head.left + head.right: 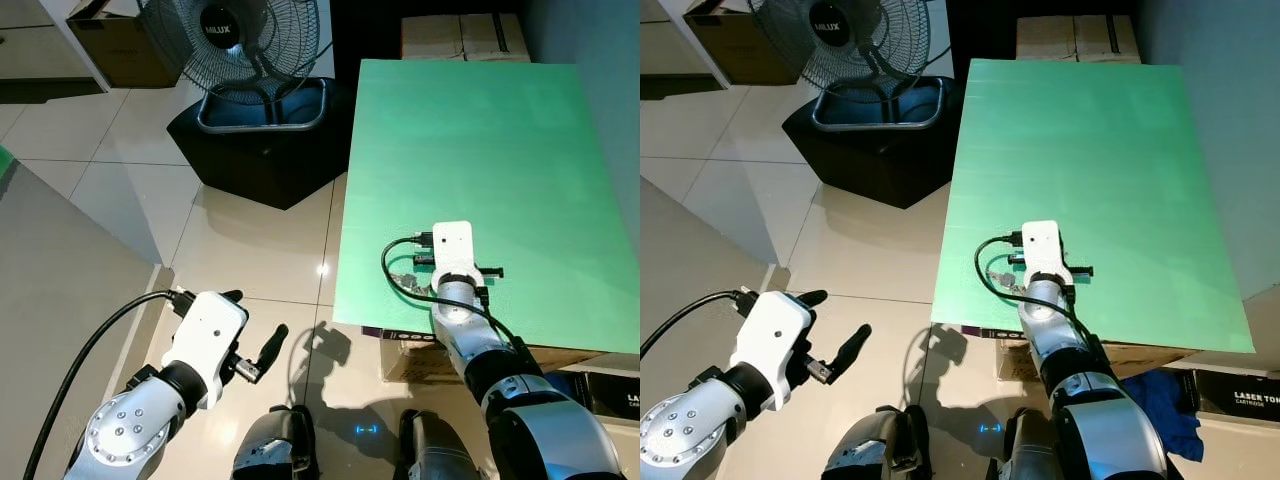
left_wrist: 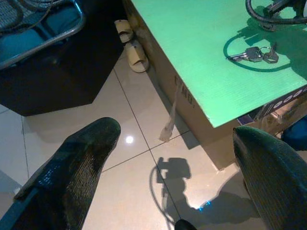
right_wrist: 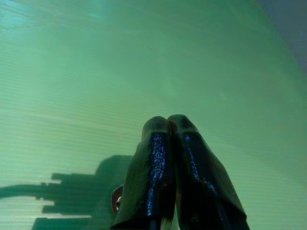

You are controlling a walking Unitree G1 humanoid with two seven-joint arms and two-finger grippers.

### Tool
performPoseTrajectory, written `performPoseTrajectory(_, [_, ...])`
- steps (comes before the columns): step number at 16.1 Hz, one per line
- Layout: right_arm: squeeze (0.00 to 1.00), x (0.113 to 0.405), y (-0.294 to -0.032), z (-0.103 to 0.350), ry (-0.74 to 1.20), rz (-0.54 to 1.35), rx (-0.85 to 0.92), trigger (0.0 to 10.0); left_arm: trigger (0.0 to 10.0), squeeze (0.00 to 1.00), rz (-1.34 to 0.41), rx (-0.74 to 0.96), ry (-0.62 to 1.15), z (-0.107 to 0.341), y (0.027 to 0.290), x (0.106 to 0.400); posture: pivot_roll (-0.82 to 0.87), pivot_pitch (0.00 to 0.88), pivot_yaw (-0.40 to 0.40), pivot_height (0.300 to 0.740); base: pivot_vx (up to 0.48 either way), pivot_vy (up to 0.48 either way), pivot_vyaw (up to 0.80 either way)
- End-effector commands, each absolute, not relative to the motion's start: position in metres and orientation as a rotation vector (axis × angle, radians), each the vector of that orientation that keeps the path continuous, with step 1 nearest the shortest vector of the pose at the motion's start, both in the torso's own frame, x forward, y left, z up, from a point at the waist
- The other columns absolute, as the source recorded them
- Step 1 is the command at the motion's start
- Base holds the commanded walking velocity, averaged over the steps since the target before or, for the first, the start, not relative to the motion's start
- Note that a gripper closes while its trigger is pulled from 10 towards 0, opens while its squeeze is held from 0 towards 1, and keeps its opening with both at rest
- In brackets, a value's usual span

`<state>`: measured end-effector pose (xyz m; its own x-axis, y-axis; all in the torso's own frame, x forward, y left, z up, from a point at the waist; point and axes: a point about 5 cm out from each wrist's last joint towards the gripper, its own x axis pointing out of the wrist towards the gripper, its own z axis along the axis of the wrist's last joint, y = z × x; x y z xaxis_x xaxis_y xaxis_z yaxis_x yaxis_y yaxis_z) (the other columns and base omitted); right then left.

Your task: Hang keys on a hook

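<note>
Figure. The keys (image 2: 254,53) lie flat on the green board (image 1: 480,170), near its near-left corner, just left of your right gripper (image 3: 168,125). In the left wrist view you can read them as two or three small metal keys joined on a ring, blades pointing left, with the shadow of the right wrist's cable curving round them on the board.

Judge them light, rigid and smooth: they should slide rather than lift if you press down on them, and the loose keys will likely swing and rattle once raised. The ring end looks the better place to take hold, since a pinch there leaves the loop free for a hook; a pinch on a blade would probably let the bunch pivot.

Your right gripper rests low over the board with its fingers (image 3: 156,158) pressed together; a small metallic glint sits at their near side, but you cannot tell whether anything is caught between them.

Your left gripper (image 1: 255,335) hangs over the tiled floor (image 1: 250,240), left of the board and well apart from the keys, fingers spread wide and empty.

Farther off stand a fan (image 1: 235,45) on a dark base and cardboard boxes (image 1: 465,38) beyond the board's far edge. No hook can be made out.
</note>
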<state>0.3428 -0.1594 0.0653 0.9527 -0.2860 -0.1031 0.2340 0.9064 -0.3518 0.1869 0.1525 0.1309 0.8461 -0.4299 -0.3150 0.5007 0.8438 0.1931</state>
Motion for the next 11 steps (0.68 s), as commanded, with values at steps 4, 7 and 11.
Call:
performPoseTrajectory(4, [0.00, 0.340, -0.156, 0.056, 0.230, -0.262, -0.331, 10.0, 10.0, 0.00, -0.502, 0.272, 0.282, 0.127, 0.153, 0.186, 0.06, 0.271, 0.138, 0.713, 0.000, 0.000, 0.00])
performPoseTrajectory(7, [1.00, 0.334, -0.160, 0.047, 0.283, -0.271, -0.274, 10.0, 10.0, 0.00, -0.504, 0.272, 0.281, 0.128, 0.152, 0.187, 0.06, 0.272, 0.142, 0.713, 0.000, 0.000, 0.00])
performPoseTrajectory(11, [1.00, 0.330, -0.169, 0.039, 0.328, -0.262, -0.282, 10.0, 10.0, 0.00, -0.500, 0.279, 0.284, 0.128, 0.153, 0.184, 0.08, 0.271, 0.143, 0.713, 0.000, 0.000, 0.00])
